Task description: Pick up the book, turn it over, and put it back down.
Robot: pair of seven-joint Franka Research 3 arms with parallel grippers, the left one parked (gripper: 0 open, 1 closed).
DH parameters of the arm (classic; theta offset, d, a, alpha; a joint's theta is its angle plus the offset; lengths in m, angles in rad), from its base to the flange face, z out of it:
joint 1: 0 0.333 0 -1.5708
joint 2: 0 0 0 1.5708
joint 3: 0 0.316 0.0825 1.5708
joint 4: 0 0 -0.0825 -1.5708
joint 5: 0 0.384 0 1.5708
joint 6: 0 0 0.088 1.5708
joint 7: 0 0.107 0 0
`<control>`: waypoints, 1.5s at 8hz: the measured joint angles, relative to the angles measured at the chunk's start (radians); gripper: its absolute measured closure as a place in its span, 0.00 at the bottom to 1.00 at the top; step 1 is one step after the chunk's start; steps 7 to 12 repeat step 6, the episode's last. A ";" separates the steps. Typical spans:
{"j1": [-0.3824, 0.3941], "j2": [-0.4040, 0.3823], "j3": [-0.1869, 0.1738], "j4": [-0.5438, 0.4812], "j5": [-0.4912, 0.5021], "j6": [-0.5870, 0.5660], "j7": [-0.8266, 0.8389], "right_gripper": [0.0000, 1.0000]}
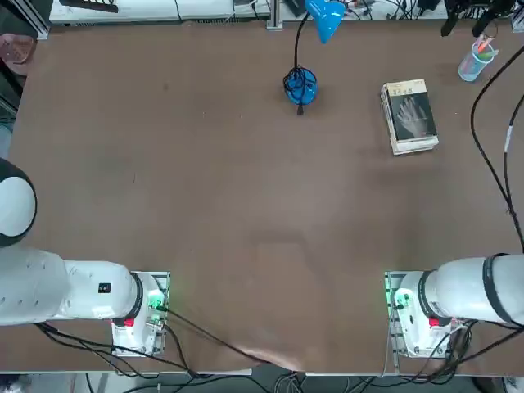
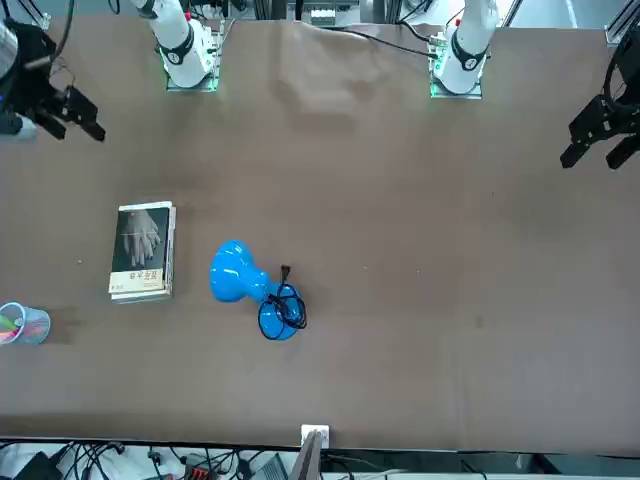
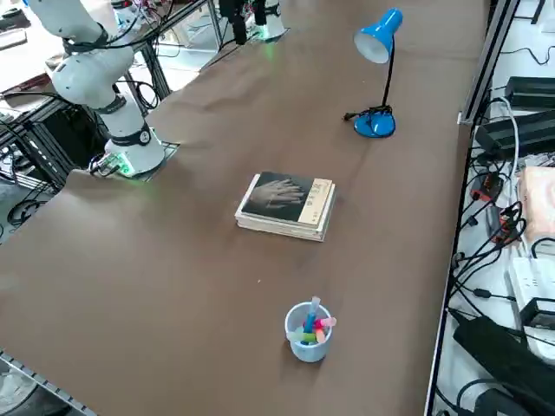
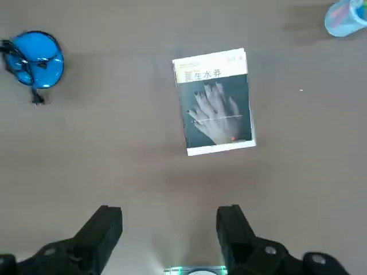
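The right gripper hangs far ahead of its base, fingers apart.

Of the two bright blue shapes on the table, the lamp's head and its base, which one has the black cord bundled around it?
The base, the flat round part; the pointed head has no bundle.

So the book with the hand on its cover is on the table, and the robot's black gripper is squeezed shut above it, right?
Not quite: the right wrist view shows the right gripper open. The book is on the table.
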 joint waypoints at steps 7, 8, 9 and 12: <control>0.017 0.015 0.007 0.023 0.045 0.020 -0.005 0.00; 0.017 0.015 0.007 0.023 0.045 0.020 -0.005 0.00; 0.017 0.015 0.007 0.023 0.045 0.020 -0.005 0.00; 0.017 0.015 0.007 0.023 0.045 0.020 -0.005 0.00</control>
